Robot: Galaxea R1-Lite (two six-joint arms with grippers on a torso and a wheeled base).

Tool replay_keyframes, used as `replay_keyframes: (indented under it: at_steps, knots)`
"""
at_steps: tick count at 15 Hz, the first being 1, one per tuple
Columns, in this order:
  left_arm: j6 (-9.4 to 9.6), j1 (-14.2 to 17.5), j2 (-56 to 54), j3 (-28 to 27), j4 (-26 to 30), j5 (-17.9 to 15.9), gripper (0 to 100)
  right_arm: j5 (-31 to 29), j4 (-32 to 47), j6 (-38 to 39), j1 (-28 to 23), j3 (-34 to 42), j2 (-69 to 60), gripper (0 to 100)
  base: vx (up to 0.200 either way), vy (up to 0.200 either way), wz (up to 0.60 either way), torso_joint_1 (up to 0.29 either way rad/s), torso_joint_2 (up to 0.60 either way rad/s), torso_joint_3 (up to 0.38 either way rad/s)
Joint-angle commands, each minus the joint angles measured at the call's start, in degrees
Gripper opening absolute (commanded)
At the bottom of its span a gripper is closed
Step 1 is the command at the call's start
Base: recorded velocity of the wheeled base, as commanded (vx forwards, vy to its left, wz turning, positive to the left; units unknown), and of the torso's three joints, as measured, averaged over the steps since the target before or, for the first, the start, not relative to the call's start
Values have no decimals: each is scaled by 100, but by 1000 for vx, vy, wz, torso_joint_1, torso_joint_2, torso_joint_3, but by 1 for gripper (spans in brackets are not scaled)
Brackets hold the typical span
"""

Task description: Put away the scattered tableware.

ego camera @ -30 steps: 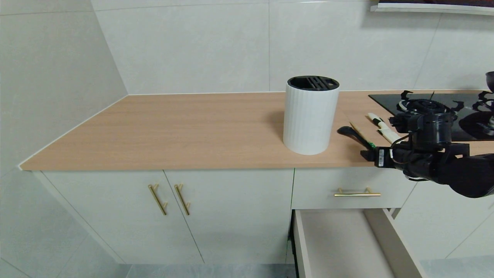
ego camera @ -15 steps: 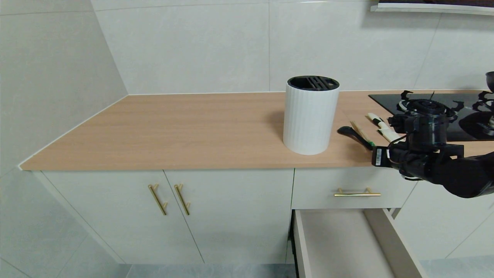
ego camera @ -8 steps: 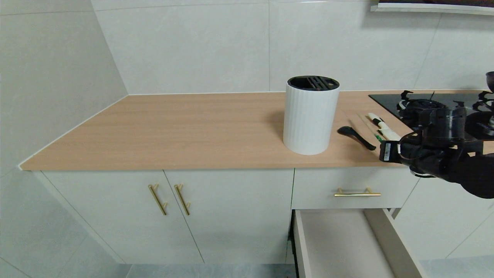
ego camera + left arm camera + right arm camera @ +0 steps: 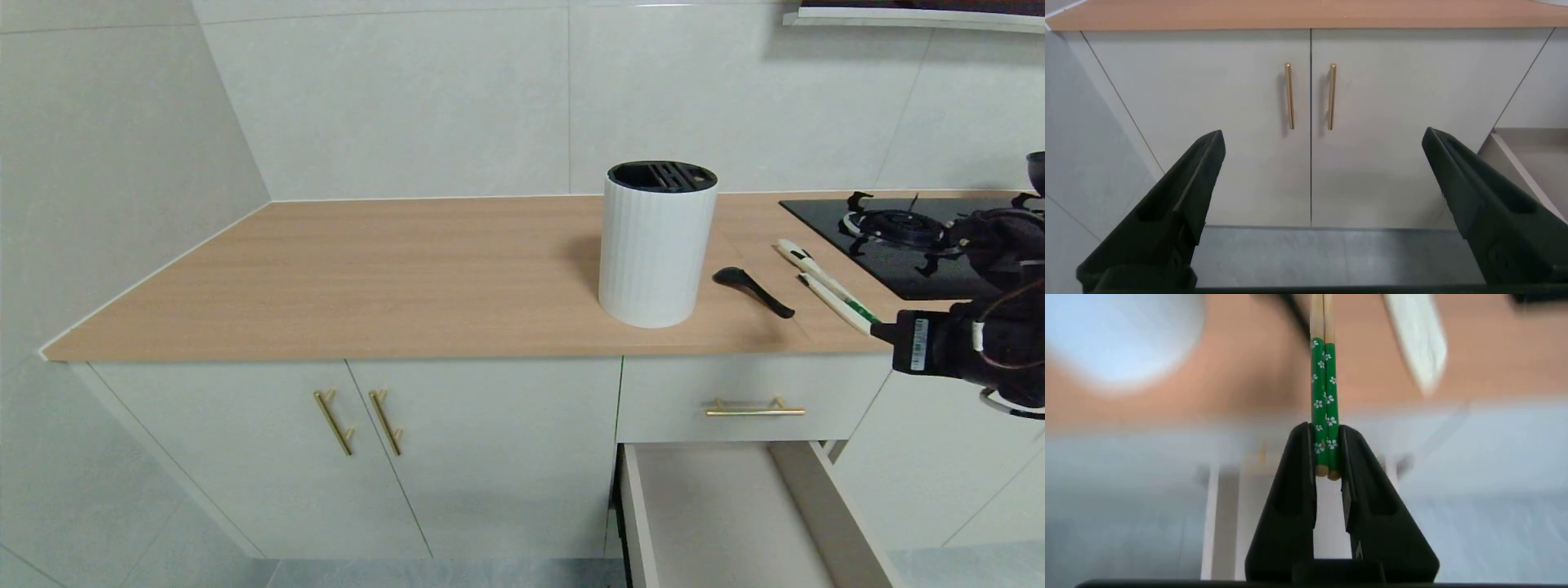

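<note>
A pair of pale chopsticks (image 4: 834, 299) with green flowered ends (image 4: 1323, 392) sticks out over the counter's front right edge, and my right gripper (image 4: 882, 331) is shut on the green ends (image 4: 1323, 461). A black spoon (image 4: 752, 291) lies on the wooden counter (image 4: 408, 269) just left of them. A white utensil with a dark band (image 4: 798, 253) lies behind them. The white ribbed holder (image 4: 657, 245) with a black slotted top stands left of the spoon. My left gripper (image 4: 1323, 220) hangs open low in front of the cabinet doors (image 4: 1310, 122).
A drawer (image 4: 816, 506) stands pulled out below the counter's right part, under a shut drawer with a gold handle (image 4: 755, 407). A black gas hob (image 4: 898, 233) fills the counter's far right. Tiled walls close the back and left.
My right gripper has moved to the right and toward the counter's front edge, carrying the chopsticks away from beside the black spoon. The spoon, white utensil and holder have stayed put.
</note>
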Motion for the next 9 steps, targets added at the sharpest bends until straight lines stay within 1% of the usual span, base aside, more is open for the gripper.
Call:
replay_keyframes:
  at_steps: [1,3,4,7,9]
  knots:
    - [-2,0,7,0,0,2,100,565,357,10,89,108,-1068,0,0,0,0,0,0,0]
    - [-2,0,7,0,0,2,100,899,480,-42,89,266,-1455,0,0,0,0,0,0,0]
    - [-2,0,7,0,0,2,100,960,577,-69,89,266,-1516,0,0,0,0,0,0,0]
    - [-2,0,7,0,0,2,100,1330,1544,-464,89,222,-1912,0,0,0,0,0,0,0]
    - [-2,0,7,0,0,2,100,1576,1728,-578,107,231,-1965,0,0,0,0,0,0,0]
